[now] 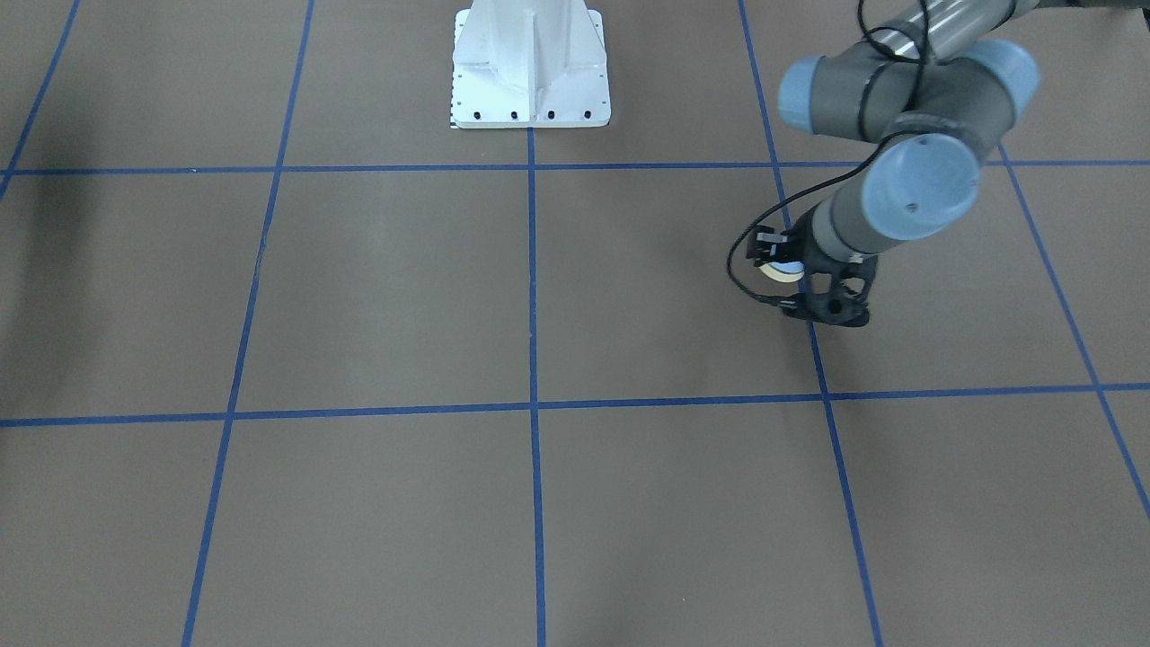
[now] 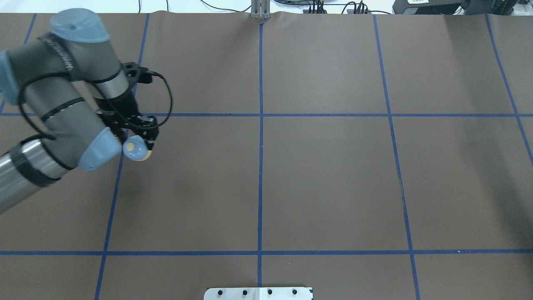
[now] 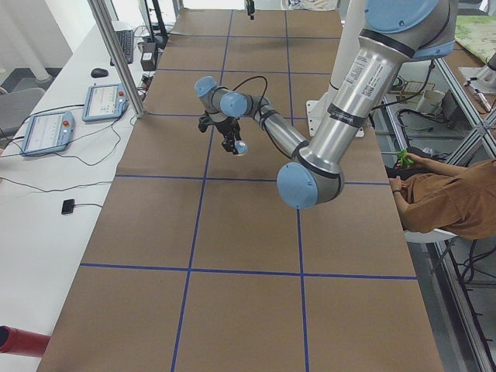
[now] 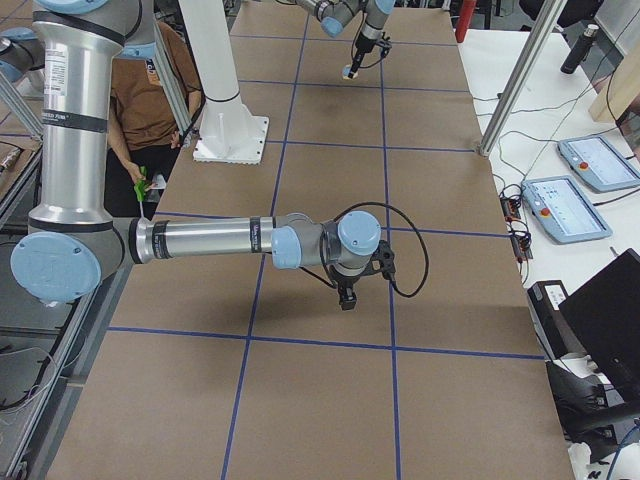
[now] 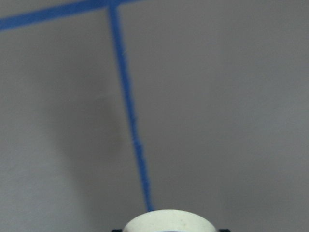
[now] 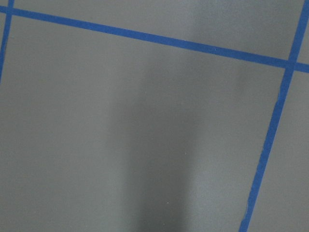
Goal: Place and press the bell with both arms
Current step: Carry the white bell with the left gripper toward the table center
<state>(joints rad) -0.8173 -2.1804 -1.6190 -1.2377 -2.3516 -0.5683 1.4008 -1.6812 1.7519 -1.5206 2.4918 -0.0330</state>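
The small light-blue bell [image 2: 135,150] with its cream base and button is held in my left gripper [image 2: 140,142], which is shut on it and holds it a little above the brown table, at the table's left by a blue tape line. It also shows in the front-facing view [image 1: 778,268], the left side view [image 3: 241,149] and, as a cream rim, at the bottom of the left wrist view [image 5: 169,221]. My right gripper [image 4: 346,298] shows in the right side view and, small, at the top edge of the left side view, low over the table. I cannot tell whether it is open or shut.
The white mounting pedestal [image 1: 530,67] stands at the robot's edge of the table. Blue tape lines [image 2: 260,166] divide the brown table into squares. A seated person [image 3: 449,201] is beside the robot. Teach pendants [image 4: 575,205] lie on the side bench.
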